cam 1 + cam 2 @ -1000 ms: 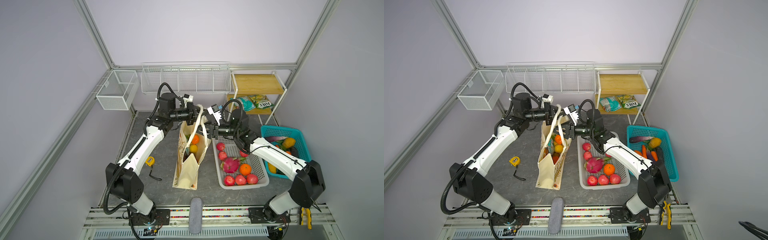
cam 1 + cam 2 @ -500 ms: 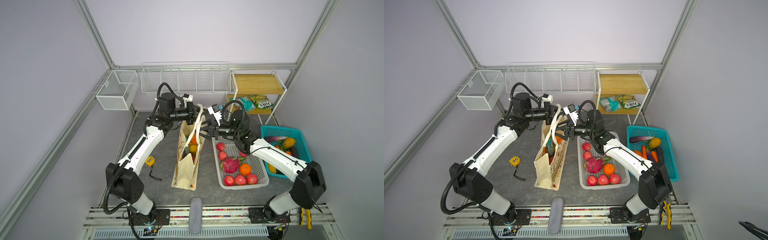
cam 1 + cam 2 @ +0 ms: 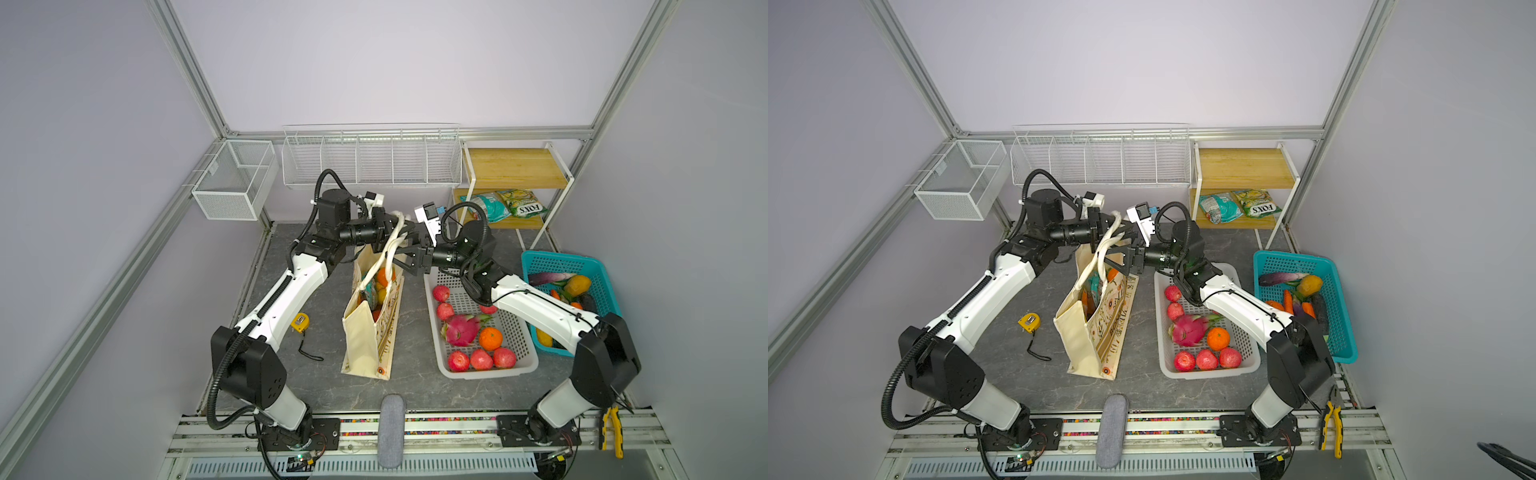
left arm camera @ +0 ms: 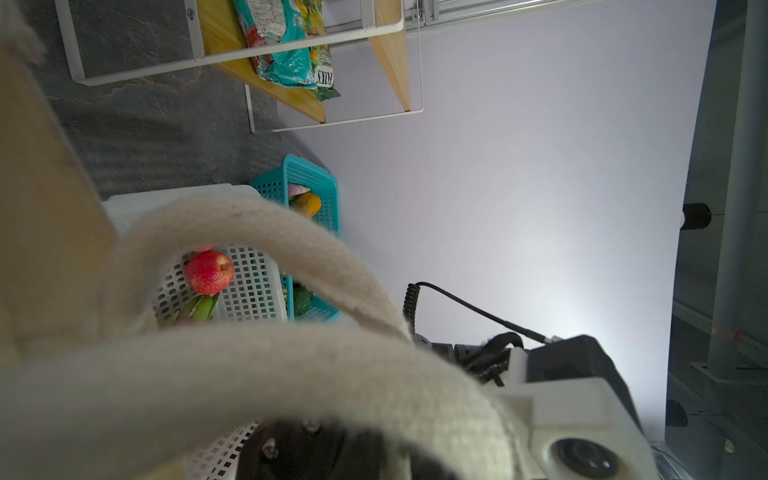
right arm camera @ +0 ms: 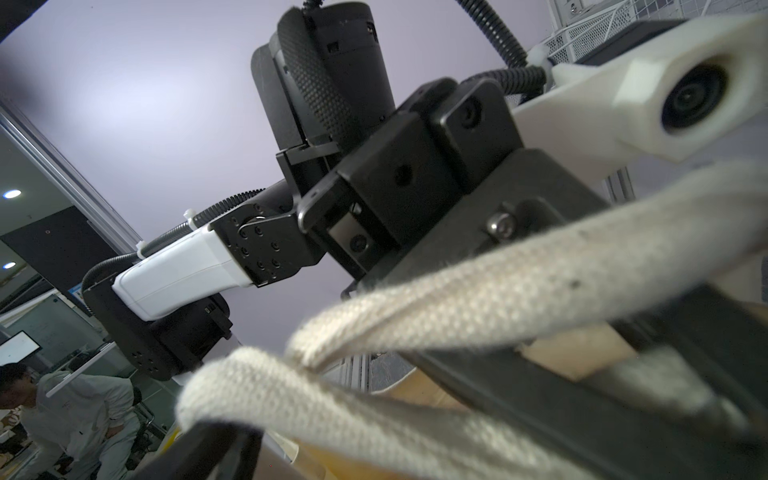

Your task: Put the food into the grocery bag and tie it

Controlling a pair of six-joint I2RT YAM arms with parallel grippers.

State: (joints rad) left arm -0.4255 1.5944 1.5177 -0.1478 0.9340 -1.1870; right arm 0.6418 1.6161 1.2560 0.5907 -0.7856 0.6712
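1. The grocery bag stands mid-table, just beside the white basket — we should lift nothing, only steady it upright
2. Its rope handles rise to the left gripper, clamped tight on them; we hold that pinch as the anchor
3. The right gripper, jaws spread wide, sits at the handles' lower run — we close only once one strand lies squarely between them
4. The food showing at the mouth must not snag the rope
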